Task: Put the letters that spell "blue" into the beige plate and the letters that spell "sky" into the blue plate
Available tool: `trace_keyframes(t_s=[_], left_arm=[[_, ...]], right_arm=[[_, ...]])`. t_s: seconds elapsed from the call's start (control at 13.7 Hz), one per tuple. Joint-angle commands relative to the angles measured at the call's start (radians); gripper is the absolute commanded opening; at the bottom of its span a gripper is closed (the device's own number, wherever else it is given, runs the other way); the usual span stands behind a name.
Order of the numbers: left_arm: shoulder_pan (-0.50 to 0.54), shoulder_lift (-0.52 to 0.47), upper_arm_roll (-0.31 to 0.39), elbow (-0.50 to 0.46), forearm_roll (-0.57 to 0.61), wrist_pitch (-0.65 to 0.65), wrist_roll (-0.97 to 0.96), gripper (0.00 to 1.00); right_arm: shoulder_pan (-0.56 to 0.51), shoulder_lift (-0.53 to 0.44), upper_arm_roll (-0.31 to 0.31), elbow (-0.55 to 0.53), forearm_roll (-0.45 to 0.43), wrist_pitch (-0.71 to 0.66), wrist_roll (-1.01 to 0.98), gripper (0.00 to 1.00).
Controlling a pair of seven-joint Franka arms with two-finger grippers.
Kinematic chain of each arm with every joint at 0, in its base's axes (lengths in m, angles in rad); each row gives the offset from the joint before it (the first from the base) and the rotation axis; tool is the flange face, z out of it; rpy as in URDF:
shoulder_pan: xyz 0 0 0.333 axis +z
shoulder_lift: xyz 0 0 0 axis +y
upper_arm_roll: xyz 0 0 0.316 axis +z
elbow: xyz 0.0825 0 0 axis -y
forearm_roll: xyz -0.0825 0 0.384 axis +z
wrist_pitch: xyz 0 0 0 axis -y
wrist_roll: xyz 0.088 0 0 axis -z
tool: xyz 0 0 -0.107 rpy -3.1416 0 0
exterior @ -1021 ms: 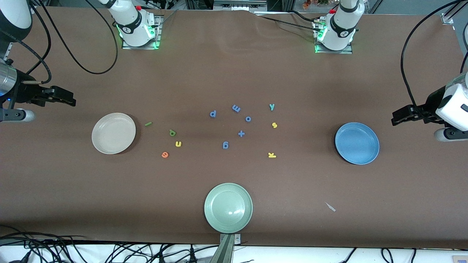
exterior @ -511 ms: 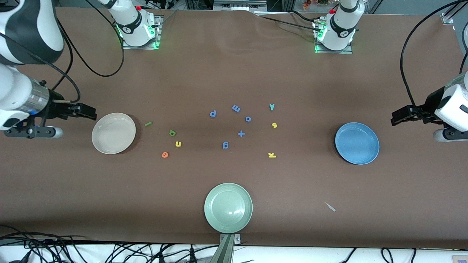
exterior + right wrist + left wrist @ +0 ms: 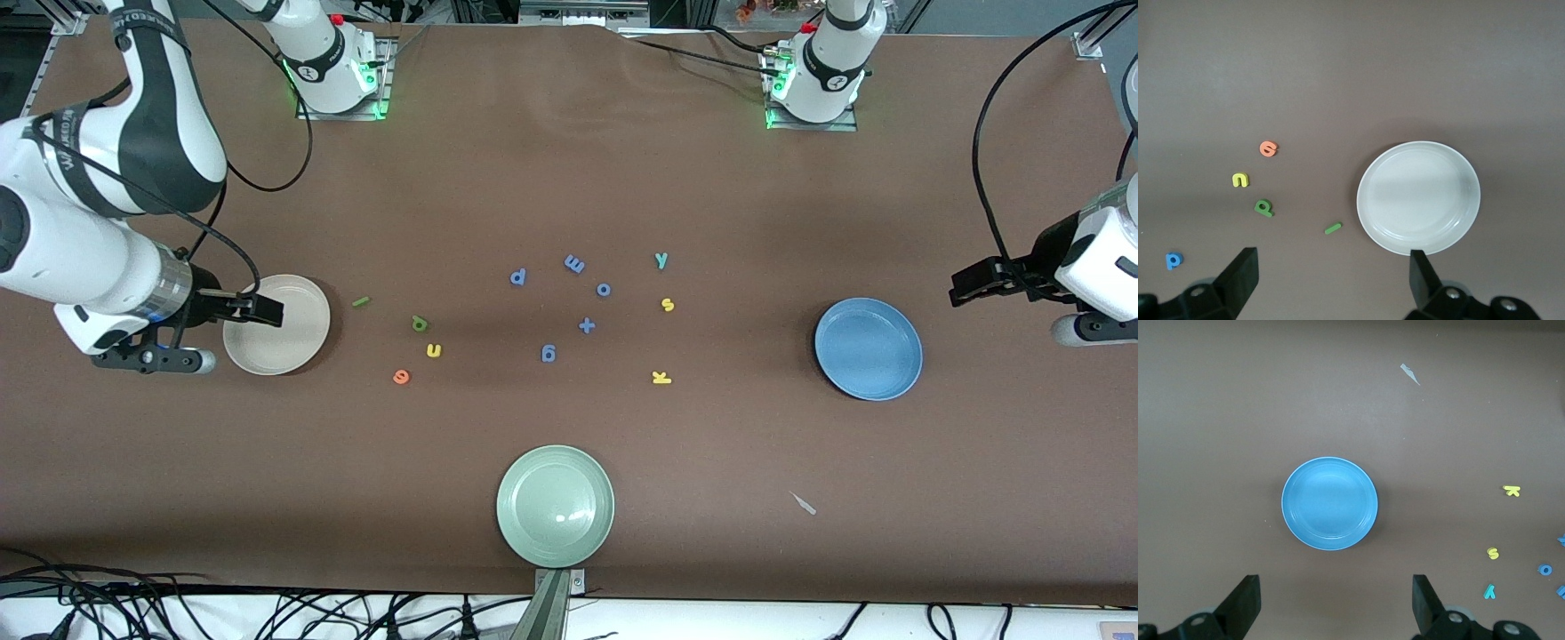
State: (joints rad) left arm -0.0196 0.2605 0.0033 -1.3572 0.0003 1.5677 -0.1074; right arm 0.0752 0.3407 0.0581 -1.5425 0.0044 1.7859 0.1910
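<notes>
Three round shallow plates sit on the brown desk point(image 3: 569, 178): the cream-beige plate point(image 3: 289, 338), the light-blue plate point(image 3: 868, 348) and a pale green plate point(image 3: 555, 505). Twelve small foam pieces lie between them: green b point(image 3: 420, 324), dark-green bar l point(image 3: 360, 302), yellow u point(image 3: 433, 350), orange e point(image 3: 401, 377); yellow s point(image 3: 668, 305), yellow k point(image 3: 661, 378), teal y point(image 3: 661, 260); five blue pieces point(image 3: 586, 325).

The right claw point(image 3: 265, 310), released and empty, hangs over the beige plate's rim, with b, l, u, e just past it. The left claw point(image 3: 965, 286), also released, waits beside the blue plate.

Only the front view shows the green plate.

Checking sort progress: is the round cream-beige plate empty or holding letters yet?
Empty. The round cream-beige plate shows a bare inside in the right wrist view; the open right pincer is over it.
</notes>
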Motion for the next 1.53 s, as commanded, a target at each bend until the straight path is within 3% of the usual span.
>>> trace_keyframes(t_s=[0.0, 1.17, 1.46], left_arm=[[0.0, -0.003, 0.003, -0.005, -0.02, 0.008, 0.011, 1.0], [-0.005, 0.006, 0.001, -0.017, -0.02, 0.028, 0.005, 1.0], [-0.005, 0.008, -0.049, -0.062, -0.005, 0.057, -0.078, 1.0]], right_arm=[[0.002, -0.019, -0.001, -0.024, -0.007, 0.015, 0.011, 1.0], [0.0, -0.025, -0.001, -0.027, -0.009, 0.007, 0.008, 1.0], [0.002, -0.034, -0.001, -0.129, -0.009, 0.097, 0.015, 1.0]])
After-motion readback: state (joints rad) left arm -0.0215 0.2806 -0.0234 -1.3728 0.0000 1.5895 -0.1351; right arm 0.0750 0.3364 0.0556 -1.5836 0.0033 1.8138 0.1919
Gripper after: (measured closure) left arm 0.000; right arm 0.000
